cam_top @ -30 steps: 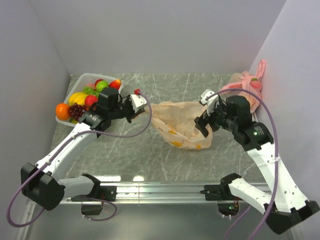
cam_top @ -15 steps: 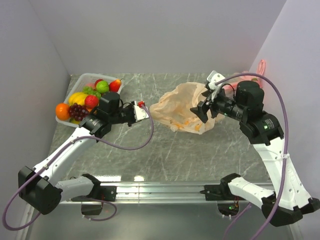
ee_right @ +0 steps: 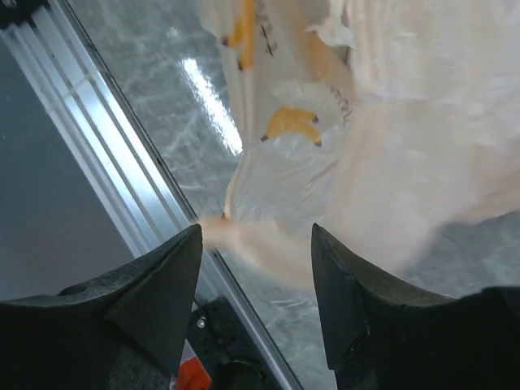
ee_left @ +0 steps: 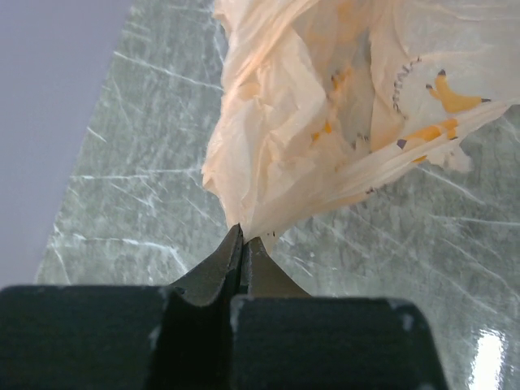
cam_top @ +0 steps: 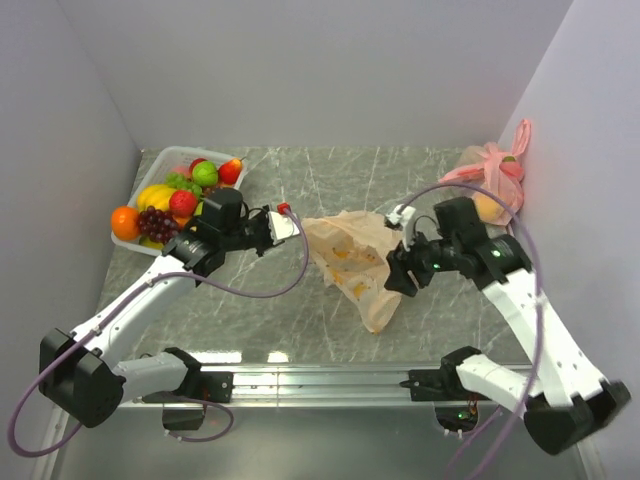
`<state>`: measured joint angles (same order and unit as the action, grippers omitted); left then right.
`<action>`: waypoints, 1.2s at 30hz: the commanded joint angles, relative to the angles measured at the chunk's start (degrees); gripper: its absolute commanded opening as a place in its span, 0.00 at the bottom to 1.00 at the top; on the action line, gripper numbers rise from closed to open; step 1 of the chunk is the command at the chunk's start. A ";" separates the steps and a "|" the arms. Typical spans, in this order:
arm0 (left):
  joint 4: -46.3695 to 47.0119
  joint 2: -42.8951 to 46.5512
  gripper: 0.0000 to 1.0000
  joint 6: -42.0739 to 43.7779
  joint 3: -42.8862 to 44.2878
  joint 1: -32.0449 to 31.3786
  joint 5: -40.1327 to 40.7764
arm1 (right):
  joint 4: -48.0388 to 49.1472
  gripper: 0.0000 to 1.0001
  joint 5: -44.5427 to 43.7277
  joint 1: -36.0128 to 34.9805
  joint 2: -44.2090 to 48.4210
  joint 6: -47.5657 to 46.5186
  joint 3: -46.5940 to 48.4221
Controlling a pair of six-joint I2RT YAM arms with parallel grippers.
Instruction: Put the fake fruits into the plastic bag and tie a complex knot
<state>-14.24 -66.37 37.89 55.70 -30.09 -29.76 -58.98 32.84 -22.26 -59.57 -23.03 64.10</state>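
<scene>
1. Left end effector [ee_left: 242, 237]: pressed together, pinching the plastic bag [ee_left: 325, 138] by its edge.
2. Right end effector [ee_right: 256, 244]: spread, with a bag fold loose between the fingers.
3. Fake fruits [cam_top: 170, 200]: heaped in a tray [cam_top: 170, 153] behind the left end effector. Apparently none in the held bag, knot not yet tied.

Right end effector [cam_top: 398, 278] and plastic bag [cam_top: 345, 262] shifted nearer.
</scene>
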 commanded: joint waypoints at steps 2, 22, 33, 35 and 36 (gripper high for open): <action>0.18 0.45 0.00 0.52 -1.12 -0.32 0.58 | 0.10 0.64 -2.14 -0.15 6.66 -0.08 9.44; -6.40 -2.36 0.00 5.26 5.90 -0.24 -8.03 | 16.96 1.00 -30.62 -12.98 -10.73 7.12 10.18; -10.28 -5.96 0.00 4.56 11.44 5.38 -13.74 | 17.32 0.45 -37.61 -12.55 -14.61 9.21 5.43; -8.89 -7.27 0.00 2.03 13.29 7.31 -13.75 | 16.62 0.23 -33.83 -11.93 -16.09 10.63 6.04; -8.01 -7.72 0.00 0.36 13.81 8.11 -13.23 | 16.62 0.02 -30.94 -11.23 -16.80 12.90 7.17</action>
<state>-24.27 -72.82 41.74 65.63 -24.56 -40.40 -43.22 -2.76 -35.07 -74.91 -14.35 69.82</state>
